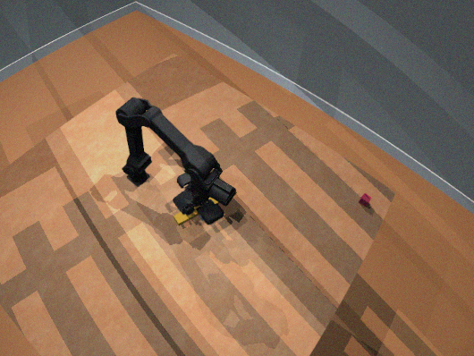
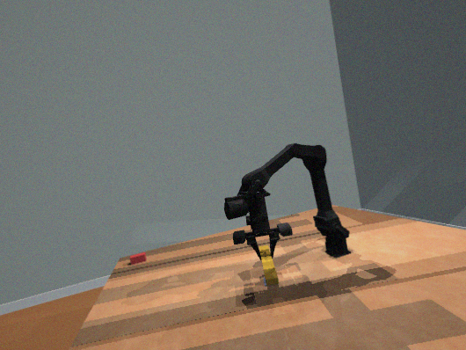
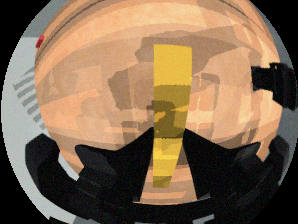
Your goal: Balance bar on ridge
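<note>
No readable text, label, brand, number or sign shows in any view, whether near the end effector [image 1: 197, 212] [image 2: 266, 256] [image 3: 169, 134] or well apart from it on the worktop [image 1: 277, 233] [image 2: 198, 303] [image 3: 90, 85].
</note>
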Controlling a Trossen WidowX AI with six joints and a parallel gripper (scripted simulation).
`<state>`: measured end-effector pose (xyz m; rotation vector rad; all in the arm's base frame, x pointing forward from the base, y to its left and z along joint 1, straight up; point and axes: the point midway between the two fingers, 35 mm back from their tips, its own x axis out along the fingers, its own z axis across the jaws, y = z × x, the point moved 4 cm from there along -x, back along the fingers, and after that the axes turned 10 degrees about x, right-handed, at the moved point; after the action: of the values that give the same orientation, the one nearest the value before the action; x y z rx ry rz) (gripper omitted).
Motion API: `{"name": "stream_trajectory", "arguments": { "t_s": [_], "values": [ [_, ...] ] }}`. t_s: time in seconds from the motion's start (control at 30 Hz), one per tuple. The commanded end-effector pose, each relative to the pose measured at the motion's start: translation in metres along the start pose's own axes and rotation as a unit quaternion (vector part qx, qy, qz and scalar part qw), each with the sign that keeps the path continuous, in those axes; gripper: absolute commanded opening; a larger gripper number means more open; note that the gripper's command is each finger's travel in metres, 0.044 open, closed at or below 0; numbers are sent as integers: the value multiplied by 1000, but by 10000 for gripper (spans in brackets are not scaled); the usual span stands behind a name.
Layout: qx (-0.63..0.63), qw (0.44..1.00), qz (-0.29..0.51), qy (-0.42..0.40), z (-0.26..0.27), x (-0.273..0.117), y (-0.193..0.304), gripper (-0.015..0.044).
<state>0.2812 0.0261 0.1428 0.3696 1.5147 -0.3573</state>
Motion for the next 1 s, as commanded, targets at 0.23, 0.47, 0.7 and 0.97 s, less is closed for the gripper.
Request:
{"name": "stream_trajectory", "arguments": {
  "t_s": [0.23,0.47,0.7,0.97],
  "values": [
    [3,1000,1,0,0,1,0,0],
    [3,1000,1,0,0,2,0,0],
    [3,1000,1,0,0,2,0,0],
    [3,1000,1,0,0,3,0,0]
  ]
}}
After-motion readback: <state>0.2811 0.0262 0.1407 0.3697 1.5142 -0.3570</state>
